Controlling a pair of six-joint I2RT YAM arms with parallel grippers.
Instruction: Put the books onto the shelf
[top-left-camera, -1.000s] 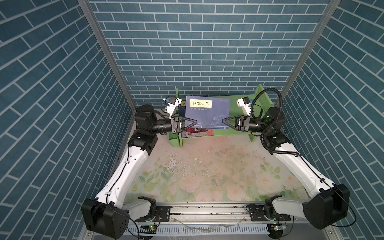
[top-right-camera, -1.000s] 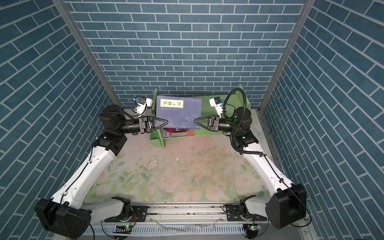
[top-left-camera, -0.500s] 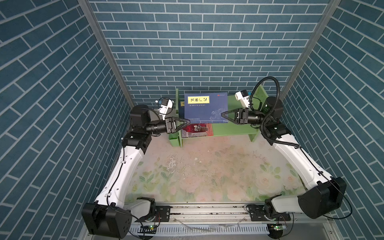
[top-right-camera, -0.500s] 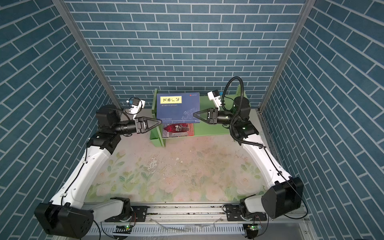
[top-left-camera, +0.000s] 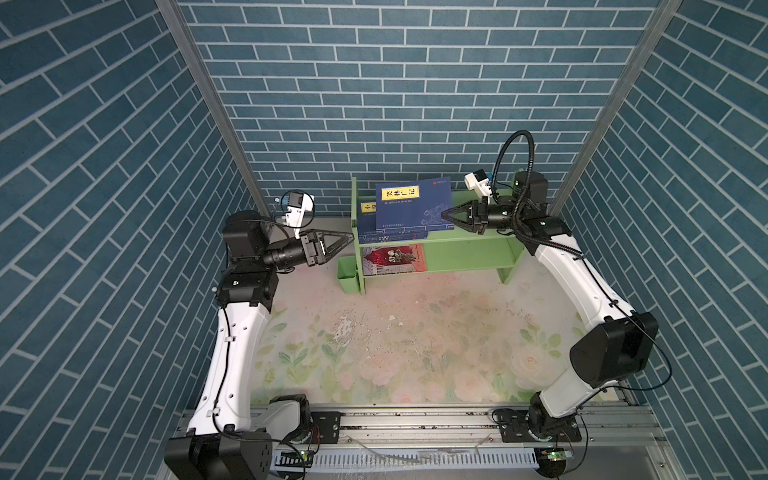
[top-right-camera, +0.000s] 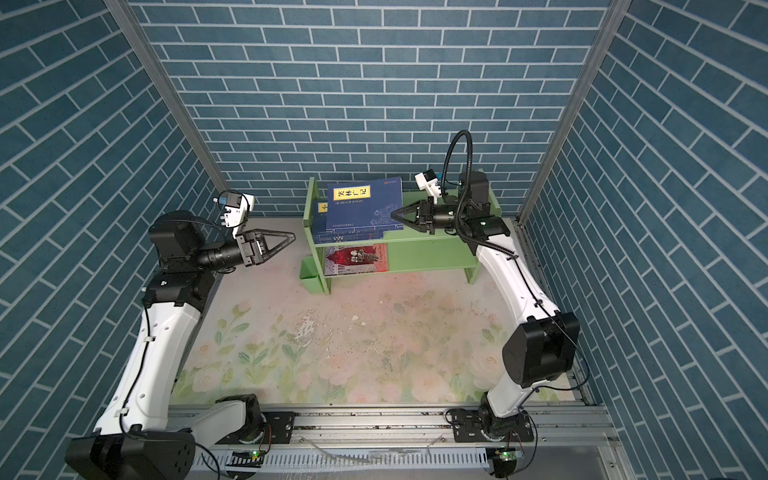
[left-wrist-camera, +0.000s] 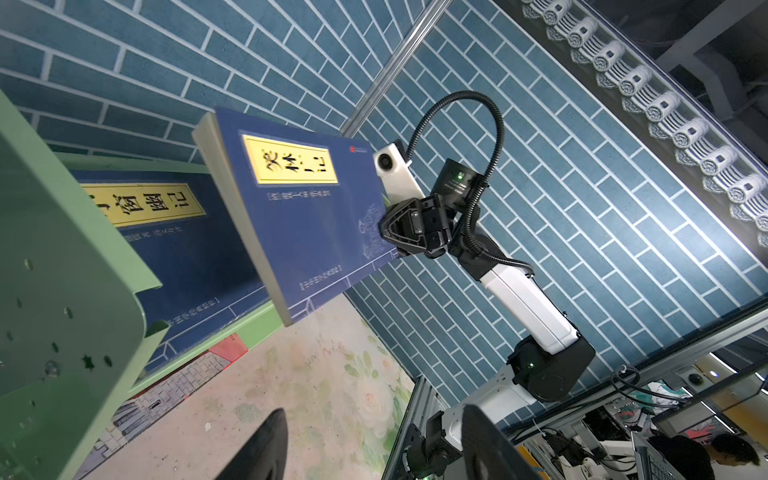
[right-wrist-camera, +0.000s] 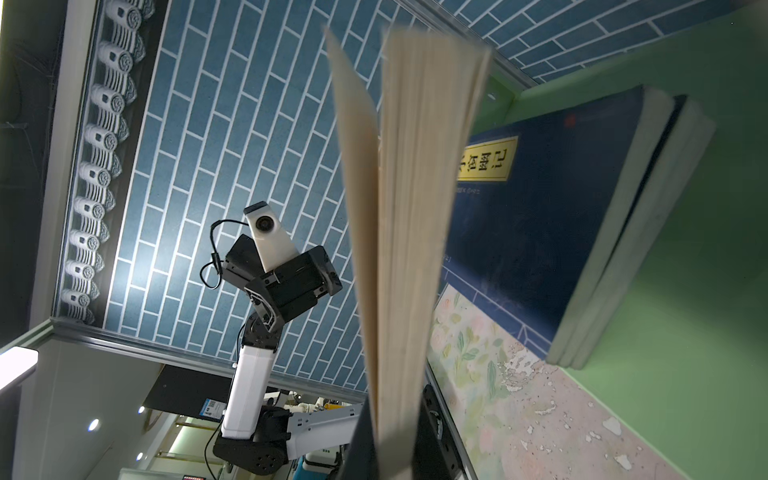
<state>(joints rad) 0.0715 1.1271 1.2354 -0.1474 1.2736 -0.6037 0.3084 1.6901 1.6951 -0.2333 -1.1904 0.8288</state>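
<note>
Position, held book: dark blue paperback with a yellow title label (top-left-camera: 411, 203), upper centre of both top views, tilted up over the top tier of the shelf (top-left-camera: 461, 240). Whether its lower edge touches the stacked books cannot be told.
Right claw: (top-left-camera: 444, 216) clamped on the held book on the lower part of its right edge, which looks like the page-edge side.
Left claw: (top-left-camera: 348, 240) empty, fingers (left-wrist-camera: 266, 444) spread wide. It sits left of the shelf's side panel and apart from it.
Other books: stacked books (top-left-camera: 368, 227) lie flat at the left end of the top tier, and the right wrist view shows two. The red-and-grey book (top-left-camera: 392, 258) lies on the lower tier. The table (top-left-camera: 415, 332) carries no book.
Handling (judgement): light, thin and floppy, with a smooth cover that is likely slippery. A pinch on one edge lets the far side droop and the leaves fan. In the right wrist view one leaf or cover stands away from the page block.
Grip advice (judgement): bite deep across the whole block, mid-edge or nearer the spine.
Hidden or unclear: the right arm covers the shelf's right end. The book hides the right claw's pads. The held book is blurred in the right wrist view. The inside of the cup (top-left-camera: 347, 276) is not legible.
</note>
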